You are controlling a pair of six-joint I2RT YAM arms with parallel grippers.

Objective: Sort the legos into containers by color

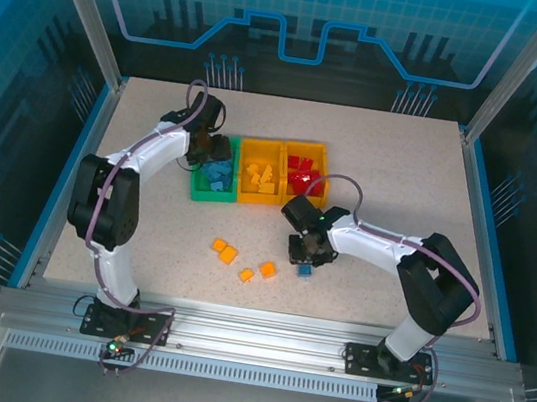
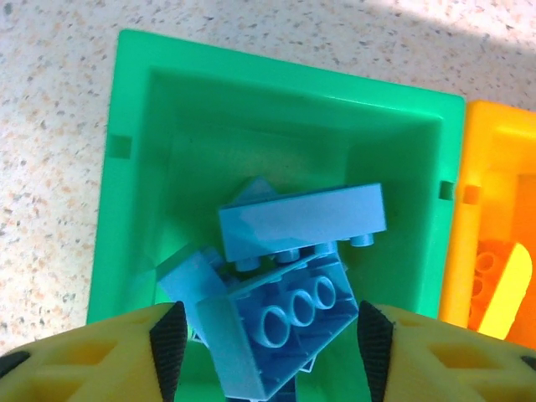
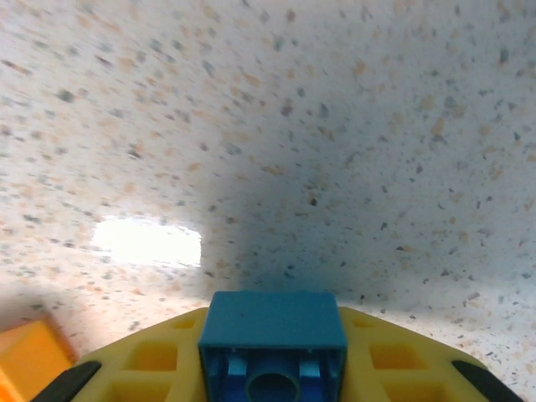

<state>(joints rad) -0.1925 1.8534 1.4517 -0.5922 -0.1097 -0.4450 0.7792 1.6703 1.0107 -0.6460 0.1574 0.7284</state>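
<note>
Studs on the blue pile [image 2: 293,226] too blurred to read for any mark.

Left claw [image 2: 268,339] spread apart above the green bin [image 2: 134,167], black pads [image 2: 170,335] standing clear on either side of the pile; gripping nothing. From above, left claw [image 1: 218,148] at the far end of the green bin [image 1: 196,190], fingertips hidden under the wrist.

Right claw [image 3: 272,368] clenched on one blue brick [image 3: 272,318], hollow underside turned to the camera, low over the speckled table [image 3: 335,126]. Cannot tell whether brick and table touch. In the top view, right claw [image 1: 306,255] in front of the bins and apart from them, blue brick [image 1: 306,269] peeking out at its near side.

Middle bin [image 1: 257,199] holding yellow-orange bricks, right bin [image 1: 309,146] holding red bricks [image 1: 300,178]. Four loose orange bricks [image 1: 229,254] on the table between the arms, left of the right claw.

Lower part of the blue pile cut off by the frame edge in the left wrist view; count not readable. Orange shape [image 3: 25,360] cropped at the bottom-left corner of the right wrist view, too blurred to name surely.
</note>
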